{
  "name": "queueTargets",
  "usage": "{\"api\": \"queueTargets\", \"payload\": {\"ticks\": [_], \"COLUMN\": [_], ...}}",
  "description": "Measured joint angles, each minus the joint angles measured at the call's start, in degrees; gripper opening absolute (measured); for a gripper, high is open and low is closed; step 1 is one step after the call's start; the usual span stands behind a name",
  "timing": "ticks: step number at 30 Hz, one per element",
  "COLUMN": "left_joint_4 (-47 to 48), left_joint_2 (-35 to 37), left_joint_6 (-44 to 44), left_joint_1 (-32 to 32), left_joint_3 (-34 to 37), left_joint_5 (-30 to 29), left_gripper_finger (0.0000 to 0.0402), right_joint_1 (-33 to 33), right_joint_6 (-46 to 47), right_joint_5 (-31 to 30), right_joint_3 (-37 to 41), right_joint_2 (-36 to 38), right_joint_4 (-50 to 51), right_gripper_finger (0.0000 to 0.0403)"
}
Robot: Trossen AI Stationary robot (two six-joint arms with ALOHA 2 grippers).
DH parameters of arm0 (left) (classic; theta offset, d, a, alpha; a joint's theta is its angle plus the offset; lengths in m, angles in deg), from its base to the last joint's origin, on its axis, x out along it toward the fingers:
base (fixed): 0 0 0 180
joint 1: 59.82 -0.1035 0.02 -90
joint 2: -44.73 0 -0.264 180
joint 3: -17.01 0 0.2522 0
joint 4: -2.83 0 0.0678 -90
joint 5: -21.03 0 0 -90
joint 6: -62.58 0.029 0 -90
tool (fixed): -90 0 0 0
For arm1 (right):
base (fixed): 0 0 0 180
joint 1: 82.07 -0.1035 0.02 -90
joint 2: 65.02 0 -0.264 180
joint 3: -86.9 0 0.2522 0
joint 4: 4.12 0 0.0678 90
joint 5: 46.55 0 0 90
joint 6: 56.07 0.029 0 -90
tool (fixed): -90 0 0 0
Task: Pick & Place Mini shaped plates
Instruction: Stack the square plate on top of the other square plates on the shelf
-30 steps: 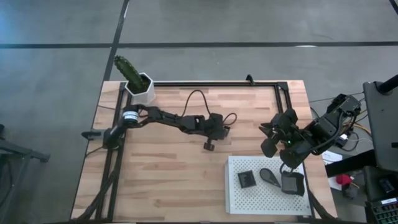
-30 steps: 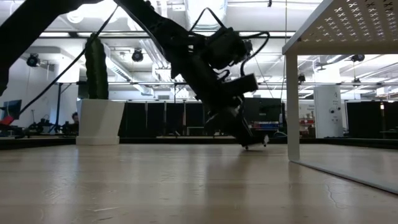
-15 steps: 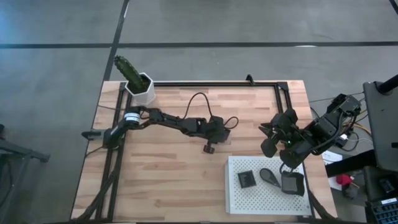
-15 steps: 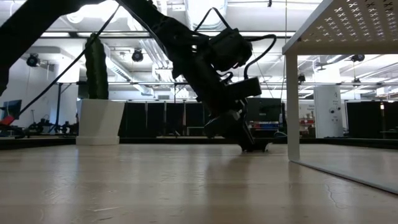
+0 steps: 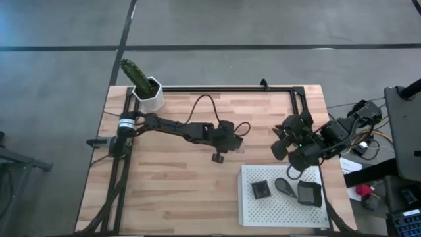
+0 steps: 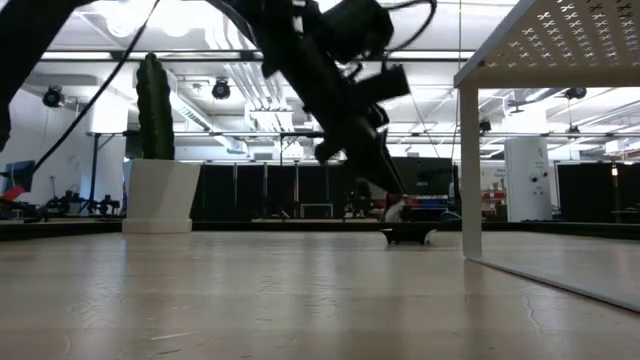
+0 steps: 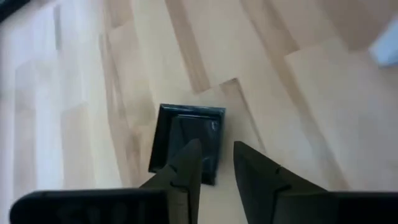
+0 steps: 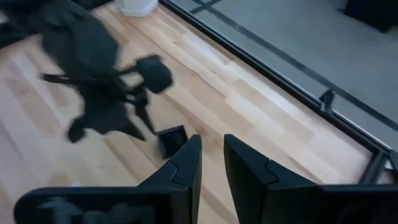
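1. High view: left gripper (image 5: 218,155) hangs mid-counter (image 5: 171,191), right over a small dark square plate (image 5: 218,157) lying on the wood. White perforated tray (image 5: 279,209) sits at the near right corner and carries three more dark plates: a square one (image 5: 260,189), a teardrop plate (image 5: 285,187) and a larger square plate (image 5: 309,193). Right gripper (image 5: 277,129) hovers at the tray's far edge. White pot with cactus (image 5: 147,91) stands at the far left corner.
2. Low view: the small plate (image 6: 409,236) lies flat on the counter just beside the tray leg (image 6: 470,170); left gripper (image 6: 395,207) is just above it, not gripping it.
3. Left wrist view: fingers (image 7: 186,167) are parted, released, with the square plate (image 7: 186,140) on the counter below them, nothing clamped.
4. Right wrist view: right gripper (image 8: 211,155) has a narrow gap between its fingers and holds nothing; the small plate (image 8: 171,140) lies ahead beneath the left arm (image 8: 99,81).
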Motion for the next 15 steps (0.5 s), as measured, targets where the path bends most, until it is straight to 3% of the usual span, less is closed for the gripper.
{"api": "queueTargets", "payload": {"ticks": [7,11,15], "left_joint_4": [1.3,1.6,1.2], "left_joint_2": [8.4,13.8,19.8], "left_joint_6": [-3.8,-6.4,-9.2], "left_joint_1": [2.1,3.8,5.8], "left_joint_3": [3.5,6.8,11.0], "left_joint_5": [0.1,-0.4,-3.5], "left_gripper_finger": [0.0089,0.0088,0.0087], "right_joint_1": [8.9,14.9,21.6], "right_joint_6": [-5.6,-14.6,-26.0], "right_joint_5": [5.3,10.7,19.8], "right_joint_3": [3.9,7.7,13.0], "right_joint_2": [-0.1,-0.1,-0.3], "right_joint_4": [-3.0,-11.7,-23.3], "right_gripper_finger": [0.0063,0.0063,0.0063]}}
